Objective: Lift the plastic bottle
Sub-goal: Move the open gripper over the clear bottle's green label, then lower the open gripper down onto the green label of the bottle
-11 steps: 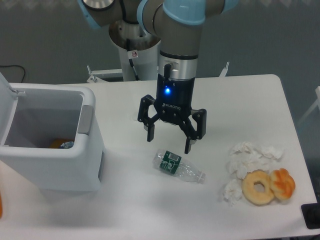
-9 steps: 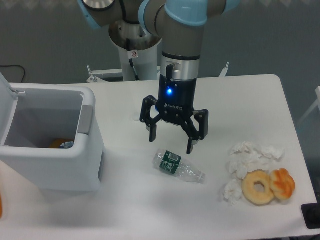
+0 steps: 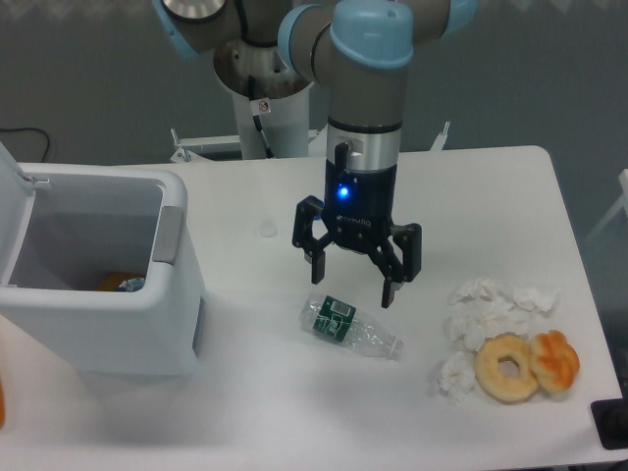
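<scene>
Fixed camera: gripper above bottle, fingers spread

White open-topped plastic bin (image 3: 103,294) at table's left. Small clear plastic bottle with dark green and white label (image 3: 349,328) lies on its side on the white table (image 3: 491,196), centre. Black two-finger gripper (image 3: 354,283) hangs high above it, fingers apart, nothing held. White tissue wads (image 3: 491,304), tan ring doughnut (image 3: 507,367) at right.

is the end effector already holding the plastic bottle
No, the end effector hangs open above the table, and the plastic bottle lies on its side below it, untouched.
</scene>
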`<state>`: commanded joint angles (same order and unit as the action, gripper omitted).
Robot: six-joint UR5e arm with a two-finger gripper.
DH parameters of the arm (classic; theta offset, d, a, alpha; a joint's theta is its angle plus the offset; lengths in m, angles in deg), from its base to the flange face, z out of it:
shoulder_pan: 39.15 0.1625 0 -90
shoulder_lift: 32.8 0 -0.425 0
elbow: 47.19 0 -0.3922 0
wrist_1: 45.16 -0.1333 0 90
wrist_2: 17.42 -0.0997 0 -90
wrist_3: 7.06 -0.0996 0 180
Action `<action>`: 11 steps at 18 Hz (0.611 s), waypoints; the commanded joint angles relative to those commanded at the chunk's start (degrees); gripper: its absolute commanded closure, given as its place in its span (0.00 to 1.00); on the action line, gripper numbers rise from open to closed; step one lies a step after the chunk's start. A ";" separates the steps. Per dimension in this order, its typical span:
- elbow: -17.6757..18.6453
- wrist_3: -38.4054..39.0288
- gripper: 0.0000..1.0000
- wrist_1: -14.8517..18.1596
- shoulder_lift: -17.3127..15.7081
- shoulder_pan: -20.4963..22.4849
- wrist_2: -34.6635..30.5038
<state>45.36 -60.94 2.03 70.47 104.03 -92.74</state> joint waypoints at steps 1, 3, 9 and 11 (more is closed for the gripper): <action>0.26 0.00 0.00 -0.26 0.53 -0.09 0.26; 1.40 -0.08 0.00 -1.31 0.79 -0.26 0.18; 1.76 -10.25 0.00 -1.49 3.08 -0.35 -0.53; 1.76 -16.57 0.00 -1.32 3.61 -0.61 -0.53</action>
<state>47.12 -77.52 0.71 74.07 103.41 -93.27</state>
